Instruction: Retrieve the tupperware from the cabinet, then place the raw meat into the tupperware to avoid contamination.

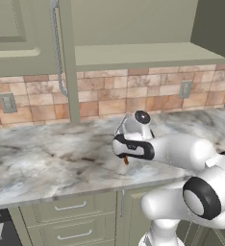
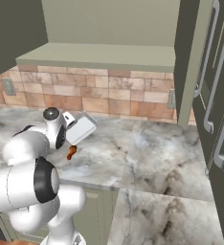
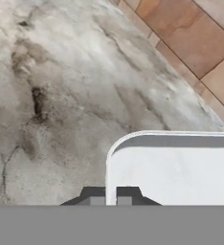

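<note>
Two dark fingertips (image 3: 124, 195) of the gripper (image 3: 110, 197) stand close together at the 6 o'clock edge of the hand view, pinched on the near rim of the tupperware (image 3: 173, 165), whose pale rounded-corner tray spreads from there toward 3 o'clock. In the right base view the same tupperware (image 2: 80, 128) sits tilted at the end of the hand, above the marble counter (image 2: 157, 153) rather than flat on it, though whether any corner touches the stone is hard to judge from this angle. Just below it, toward 7 o'clock, the raw meat (image 2: 72, 152) lies on the counter as a small reddish-brown chunk; from the left base view it (image 1: 126, 160) peeks out under the dark wrist at about 6 o'clock of the hand. The cabinet (image 1: 133, 29) hangs above the brick backsplash (image 1: 109, 93) with its interior open and its shelf bare, one door (image 1: 23, 38) swung out at 10 o'clock with a long silver handle (image 1: 57, 48). Grey outlet plates (image 1: 7, 102) sit on the backsplash. Lower drawers (image 1: 68, 206) run under the counter edge at 7 o'clock.
</note>
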Controlling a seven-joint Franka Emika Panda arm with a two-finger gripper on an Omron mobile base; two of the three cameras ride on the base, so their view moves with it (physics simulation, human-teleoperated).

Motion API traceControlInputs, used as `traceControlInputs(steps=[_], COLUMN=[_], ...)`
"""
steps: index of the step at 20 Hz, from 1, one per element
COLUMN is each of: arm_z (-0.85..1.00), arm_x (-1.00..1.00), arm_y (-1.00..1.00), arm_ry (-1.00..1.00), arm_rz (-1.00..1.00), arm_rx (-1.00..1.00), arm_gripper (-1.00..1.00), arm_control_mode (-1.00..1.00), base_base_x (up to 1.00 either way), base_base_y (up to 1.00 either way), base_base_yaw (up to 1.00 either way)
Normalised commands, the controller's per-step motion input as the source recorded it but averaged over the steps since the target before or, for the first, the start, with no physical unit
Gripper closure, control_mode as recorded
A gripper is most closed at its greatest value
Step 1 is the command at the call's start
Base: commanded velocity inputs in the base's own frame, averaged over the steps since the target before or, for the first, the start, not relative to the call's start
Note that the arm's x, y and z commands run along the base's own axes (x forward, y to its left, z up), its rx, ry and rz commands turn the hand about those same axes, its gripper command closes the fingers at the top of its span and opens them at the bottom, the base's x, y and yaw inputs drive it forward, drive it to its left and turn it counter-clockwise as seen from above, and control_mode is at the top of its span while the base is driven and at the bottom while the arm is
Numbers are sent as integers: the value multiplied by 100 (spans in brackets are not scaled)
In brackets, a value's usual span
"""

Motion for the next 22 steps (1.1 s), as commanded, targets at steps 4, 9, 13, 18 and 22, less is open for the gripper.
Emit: traceControlInputs(steps=[4, 9, 13, 18, 22], arm_z=[-17, -21, -29, -33, -35], arm_x=[22, 23, 20, 18, 16], arm_y=[-33, -36, -39, -37, -30], arm_ry=[10, 8, 4, 3, 1], arm_rz=[0, 0, 0, 0, 0], arm_rx=[0, 0, 0, 0, 0], arm_gripper=[100, 100, 100, 100, 100], arm_control_mode=[-100, -100, -100, -100, -100], base_base_x=[0, 0, 0, 0, 0], base_base_y=[0, 0, 0, 0, 0], base_base_yaw=[0, 0, 0, 0, 0])
